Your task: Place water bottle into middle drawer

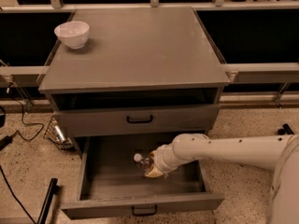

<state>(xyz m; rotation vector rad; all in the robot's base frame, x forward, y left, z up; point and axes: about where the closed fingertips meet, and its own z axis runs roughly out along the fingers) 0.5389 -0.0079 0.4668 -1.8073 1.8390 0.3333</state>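
My gripper [152, 170] is down inside the open drawer [110, 171], a little right of the middle and nearer the back than the front panel. Its fingers are clasped on the bottle [142, 161]. The lower body of the bottle disappears into the grip, and only the neck end sticks out. The bottle is tilted, with its white cap pointing up and to the left, away from the wrist. It is within the drawer's walls, above the flat grey floor. I can't tell whether it touches the floor or hangs just over it.

The arm [229, 150] comes in from the right, crosses the drawer's right wall and bends down at the wrist into the drawer.

The drawer is pulled well out of the cabinet [135, 50], and its small black handle [144, 212] is centred on the front panel at the bottom of my view. Directly above it is another grey drawer front [93, 121] with its own black handle, and that one is closed. Over that front is a dark open slot under the cabinet top.

A white bowl [72, 34] sits upright on the top at the back left corner, well apart from the gripper. Black cables [18, 134] trail over the speckled ground to the left of the cabinet.
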